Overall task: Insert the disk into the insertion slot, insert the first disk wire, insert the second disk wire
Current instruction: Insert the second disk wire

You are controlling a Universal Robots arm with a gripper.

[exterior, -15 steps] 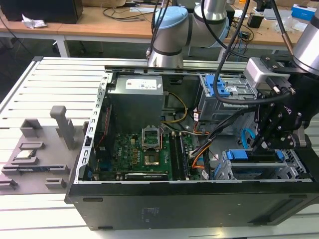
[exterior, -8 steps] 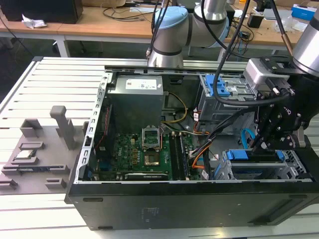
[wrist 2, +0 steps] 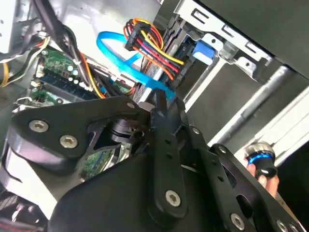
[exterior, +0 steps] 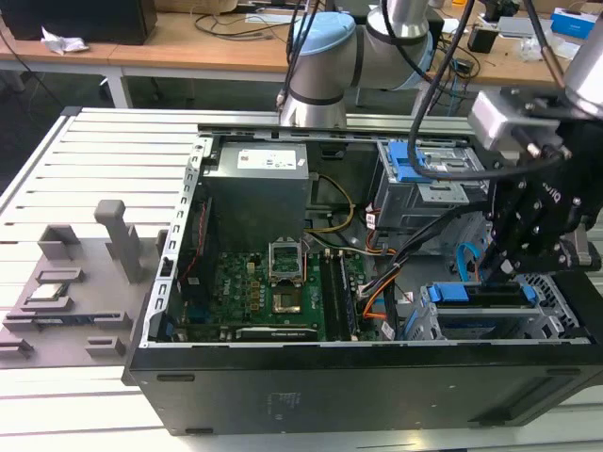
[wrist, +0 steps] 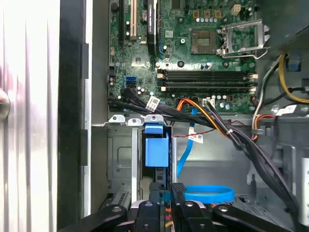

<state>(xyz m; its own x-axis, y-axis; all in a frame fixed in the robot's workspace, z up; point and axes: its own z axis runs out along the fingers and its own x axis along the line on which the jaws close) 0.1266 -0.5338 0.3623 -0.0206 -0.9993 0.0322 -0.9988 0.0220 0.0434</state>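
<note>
Disk (exterior: 480, 297) seated in insertion slot (exterior: 556, 311); pincer (exterior: 497, 273) just above rear edge.

The exterior view looks down at an angle from beyond the case's (exterior: 358, 377) near wall, taking in the whole open interior, the arm (exterior: 325, 66) behind it and the bench (exterior: 104, 169). The first wrist view looks straight down from close above, over the gripper (wrist: 169, 203), onto the motherboard (wrist: 193, 53). The second wrist view sits closer still, facing obliquely past the gripper's linkage toward the blue cable (wrist 2: 130, 60). All three share the motherboard and that cable.
</note>
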